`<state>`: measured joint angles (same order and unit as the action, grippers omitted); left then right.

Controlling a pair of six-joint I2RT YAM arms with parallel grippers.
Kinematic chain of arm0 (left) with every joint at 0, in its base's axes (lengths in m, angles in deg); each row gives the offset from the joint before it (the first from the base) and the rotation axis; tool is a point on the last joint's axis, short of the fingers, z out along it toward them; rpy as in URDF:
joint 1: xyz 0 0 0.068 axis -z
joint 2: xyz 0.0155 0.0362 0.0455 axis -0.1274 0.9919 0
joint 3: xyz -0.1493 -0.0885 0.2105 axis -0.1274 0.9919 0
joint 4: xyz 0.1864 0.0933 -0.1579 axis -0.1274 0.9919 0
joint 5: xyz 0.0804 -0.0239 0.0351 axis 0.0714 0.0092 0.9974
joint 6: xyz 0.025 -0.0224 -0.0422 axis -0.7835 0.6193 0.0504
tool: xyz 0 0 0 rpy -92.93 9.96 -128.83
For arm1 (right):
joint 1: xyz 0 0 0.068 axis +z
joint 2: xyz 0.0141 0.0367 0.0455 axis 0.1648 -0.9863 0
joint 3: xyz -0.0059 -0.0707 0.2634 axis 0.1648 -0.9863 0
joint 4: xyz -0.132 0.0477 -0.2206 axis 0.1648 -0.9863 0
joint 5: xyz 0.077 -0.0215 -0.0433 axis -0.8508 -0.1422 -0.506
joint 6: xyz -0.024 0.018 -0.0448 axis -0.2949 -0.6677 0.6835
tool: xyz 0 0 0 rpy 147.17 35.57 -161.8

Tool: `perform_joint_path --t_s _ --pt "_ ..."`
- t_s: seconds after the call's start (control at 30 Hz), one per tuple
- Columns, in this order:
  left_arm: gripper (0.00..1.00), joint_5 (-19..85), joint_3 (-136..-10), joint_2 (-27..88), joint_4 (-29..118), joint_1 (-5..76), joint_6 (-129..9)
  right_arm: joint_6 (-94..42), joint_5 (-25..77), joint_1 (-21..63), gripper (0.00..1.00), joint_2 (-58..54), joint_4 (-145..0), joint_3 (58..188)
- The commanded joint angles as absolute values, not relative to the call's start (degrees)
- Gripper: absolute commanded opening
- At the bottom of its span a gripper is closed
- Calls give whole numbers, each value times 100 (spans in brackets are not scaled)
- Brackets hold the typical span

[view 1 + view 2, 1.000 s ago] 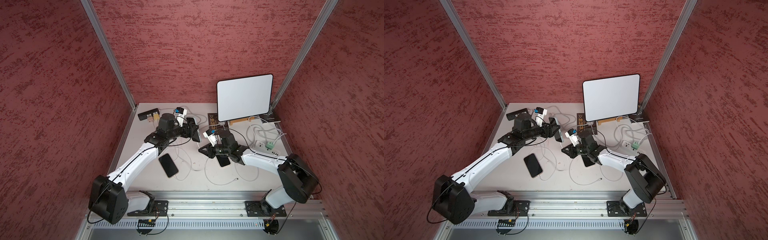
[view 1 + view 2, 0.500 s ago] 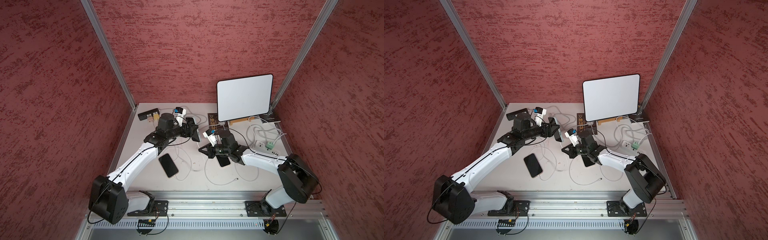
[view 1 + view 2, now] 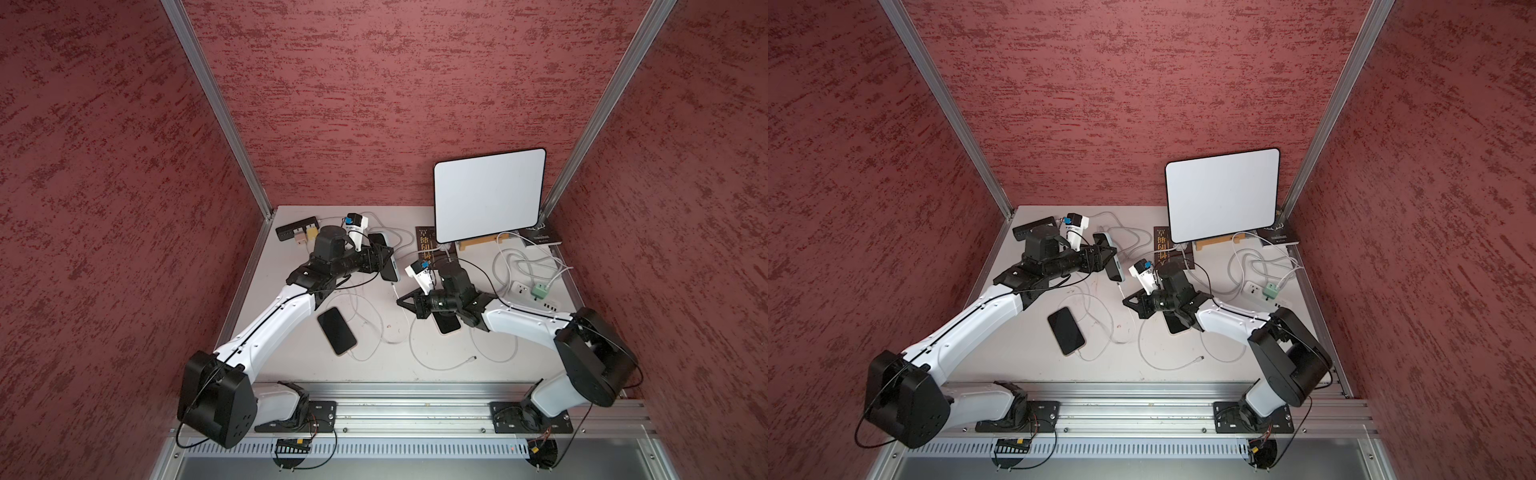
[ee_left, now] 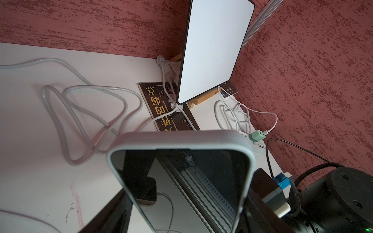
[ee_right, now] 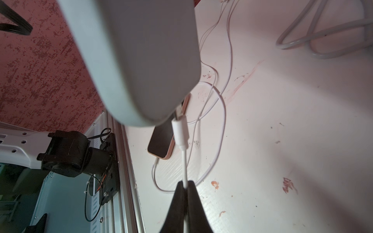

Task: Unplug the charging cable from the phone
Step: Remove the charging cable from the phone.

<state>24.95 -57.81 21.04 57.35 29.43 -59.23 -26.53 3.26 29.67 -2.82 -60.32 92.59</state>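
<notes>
Above the table [image 3: 291, 363], my left gripper [image 3: 382, 261] squeezes the phone [image 4: 181, 181] and my right gripper [image 5: 185, 187] pinches tight on its charging cable [image 5: 184, 161].

I see the phone [image 4: 181, 181] with a glossy glass face that mirrors the rig, set in a matt pale case (soft plastic, by the look). The charging cable [image 5: 184, 165] is smooth white plastic. The table [image 5: 282, 121] is matt white, scuffed with reddish marks. The walls [image 3: 374, 104] are rough-textured, the front rail [image 3: 415, 399] brushed metal, the tablet stand [image 4: 200, 98] bare wood
</notes>
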Motion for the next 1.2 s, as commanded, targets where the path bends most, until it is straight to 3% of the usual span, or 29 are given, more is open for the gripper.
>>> perform_joint_path --t_s 0.0,0.2,0.43,0.77,1.03,1.1,1.17 --pt "17 2543 -5892 1912 5512 2890 -5836 -2596 289 3024 0 -301 -5884 9203" --pt "17 2736 -5946 1902 5663 2885 -5836 -2588 327 3024 3 -301 -5963 9194" --pt "17 2911 -6028 1980 5918 2902 -5887 -2581 410 3024 35 -255 -6118 9207" --pt "18 3386 -6452 2383 6785 3088 -6126 -2441 1071 3024 72 226 -7023 9321" --pt "20 3799 -6938 3122 7544 3248 -6252 -2415 1848 3020 89 544 -8279 9690" --pt "22 3938 -7064 3315 7694 3311 -6281 -2431 2010 3022 98 648 -8469 9735" --pt "23 4059 -7191 3529 7831 3388 -6308 -2450 2154 3024 99 762 -8609 9771"
